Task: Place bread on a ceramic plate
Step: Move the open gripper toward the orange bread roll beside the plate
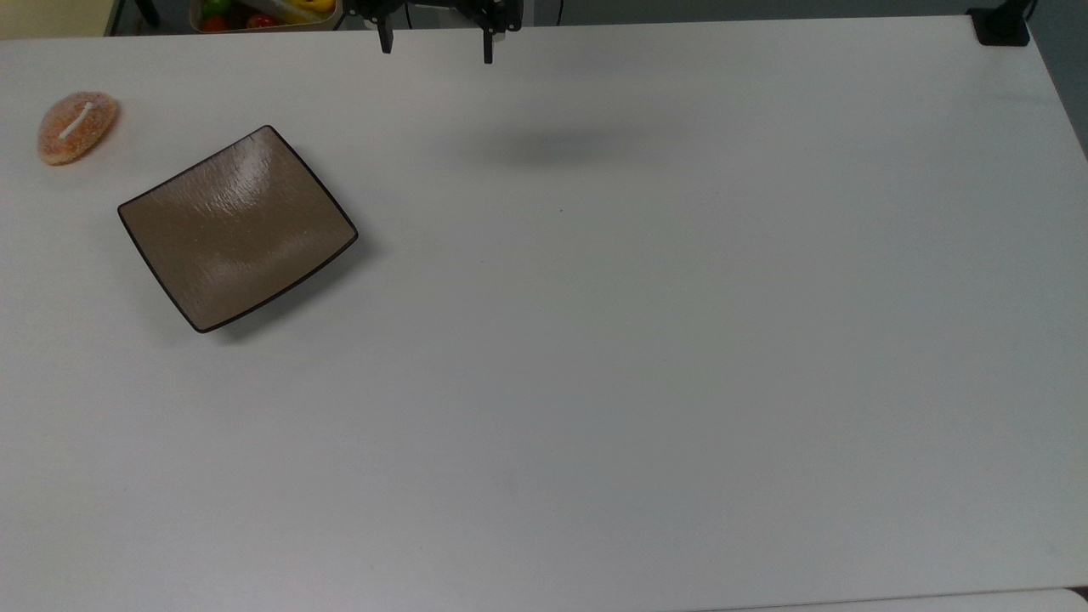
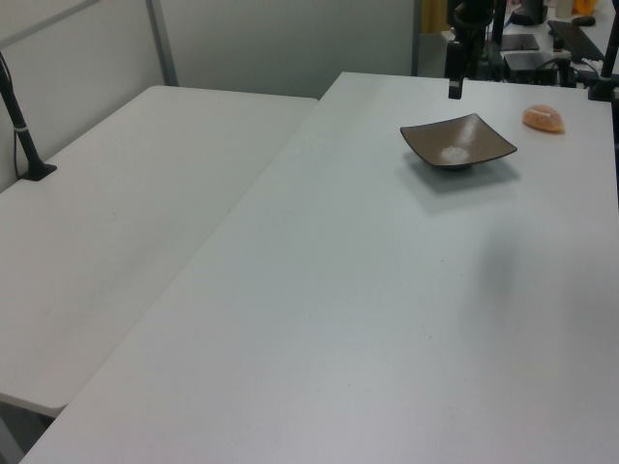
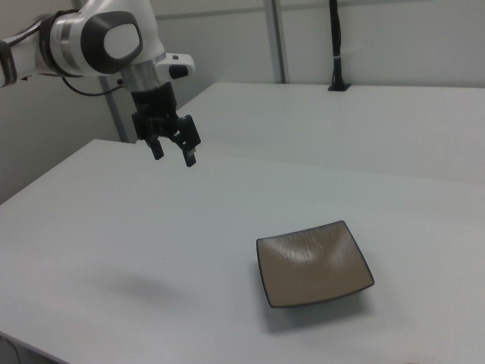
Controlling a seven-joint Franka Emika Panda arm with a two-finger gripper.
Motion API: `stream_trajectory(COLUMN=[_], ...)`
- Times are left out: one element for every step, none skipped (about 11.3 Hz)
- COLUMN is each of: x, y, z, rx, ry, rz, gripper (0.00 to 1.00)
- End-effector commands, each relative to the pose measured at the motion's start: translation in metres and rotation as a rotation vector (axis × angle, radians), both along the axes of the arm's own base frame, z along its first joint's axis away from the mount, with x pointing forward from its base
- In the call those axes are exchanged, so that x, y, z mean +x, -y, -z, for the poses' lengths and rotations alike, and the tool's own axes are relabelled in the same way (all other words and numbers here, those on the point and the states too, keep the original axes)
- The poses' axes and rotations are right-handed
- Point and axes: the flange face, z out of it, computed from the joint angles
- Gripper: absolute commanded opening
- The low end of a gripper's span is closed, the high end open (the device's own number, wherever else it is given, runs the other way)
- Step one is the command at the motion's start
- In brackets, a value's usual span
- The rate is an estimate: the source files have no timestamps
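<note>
1. The bread [image 1: 77, 127] lies flat on the white tabletop [image 1: 646, 357] near the top view's upper left corner; its long axis runs from about 7 o'clock to 1 o'clock in the top view, and the white stripe along its top follows the same line
2. The ceramic plate [image 1: 237, 228] sits empty at roughly 4 o'clock from the bread in the top view, near it but apart, with bare tabletop between them; the square is turned so that one corner points to about 12 o'clock, and its glossy surface catches a bright reflection
3. In the left view the bread [image 2: 544, 118] shows at about 2 o'clock from the plate [image 2: 458, 144], close to the far right edge of the tabletop
4. Beyond the far edge in the top view a container of coloured items [image 1: 265, 14] stands at about 2 o'clock from the bread, and a black mount base [image 1: 1001, 27] sits at the upper right corner; a second white table [image 2: 126, 222] adjoins on the left view's left
5. The hand [image 1: 437, 47] hangs above the tabletop at the top view's upper edge, well apart from bread and plate, at about 2 o'clock from the plate; its soft shadow falls on the surface below
6. In the right view the hand [image 3: 175, 152] points downward, fingers spread wide, holding nothing and touching nothing
</note>
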Motion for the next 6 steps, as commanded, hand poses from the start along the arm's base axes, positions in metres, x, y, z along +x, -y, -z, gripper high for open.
stream_trajectory(x=[-0.0049,-0.0049,-0.0046,-0.0046,-0.0046,-0.0046], y=[0.0059,0.0059,0.0059,0.0059,0.0059,0.0067], z=[-0.0004,-0.0003,-0.0006,-0.0006,-0.0006,-0.0006], rx=[-0.002,-0.002,-0.002,-0.002,-0.002,-0.002], ry=[-0.007,-0.007,-0.004,-0.004,-0.004,-0.004], rz=[0.007,0.009,0.009,0.013,0.015,0.016], gripper=[1.00,1.00,1.00,1.00,1.00,1.00])
